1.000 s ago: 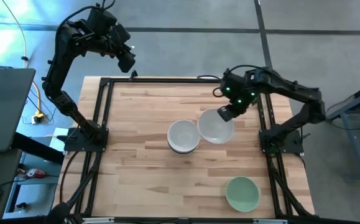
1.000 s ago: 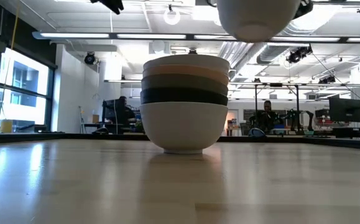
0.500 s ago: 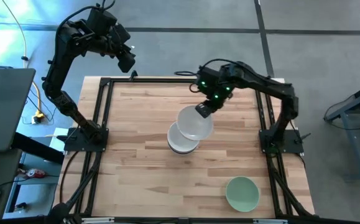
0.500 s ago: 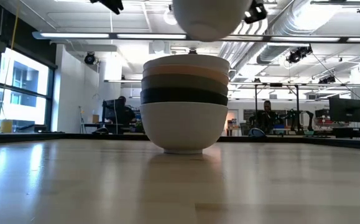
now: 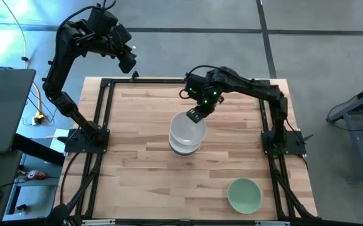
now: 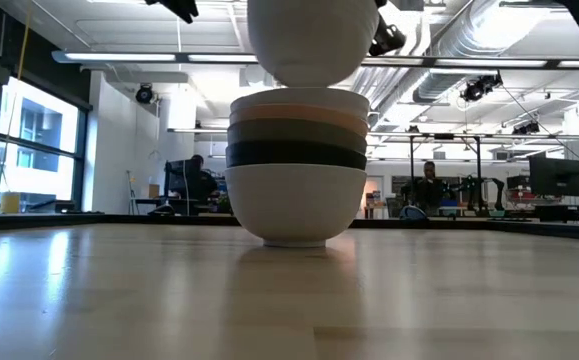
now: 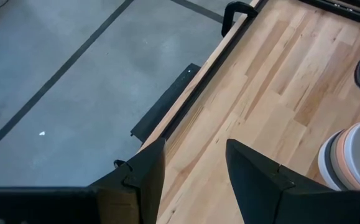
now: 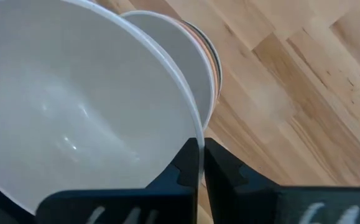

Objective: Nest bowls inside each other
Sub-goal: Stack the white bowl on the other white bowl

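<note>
Low view: right end effector [image 6: 381,38] pinches white bowl [image 6: 312,40] rim, w/ stack [image 6: 297,165] just below.

No text, label, brand, number or sign can be read anywhere — on table, bowls or arms.

The whole wooden surface [image 5: 143,157] is seen straight down from overhead, from far off. From board level, a level look is taken across it into the room behind. From the raised left wrist, a far corner of the surface is viewed; from the right wrist, at close range, the stack of bowls [image 8: 192,62] is seen, shared with the overhead and level views.
</note>
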You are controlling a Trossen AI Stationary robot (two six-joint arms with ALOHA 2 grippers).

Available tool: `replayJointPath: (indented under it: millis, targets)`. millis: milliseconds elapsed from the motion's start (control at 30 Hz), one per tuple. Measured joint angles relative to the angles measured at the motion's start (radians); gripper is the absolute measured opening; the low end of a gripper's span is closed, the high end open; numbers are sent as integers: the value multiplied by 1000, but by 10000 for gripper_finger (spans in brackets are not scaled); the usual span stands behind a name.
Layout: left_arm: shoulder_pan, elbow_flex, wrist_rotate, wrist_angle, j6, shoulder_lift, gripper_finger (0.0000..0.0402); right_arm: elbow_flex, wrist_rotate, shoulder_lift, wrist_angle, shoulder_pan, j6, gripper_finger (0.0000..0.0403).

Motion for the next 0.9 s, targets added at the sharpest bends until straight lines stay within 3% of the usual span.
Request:
replayJointPath:
  millis: [900]
  targets:
    - [45,0,0,0,1,0,156,-1,77,116,2,47,10,0]
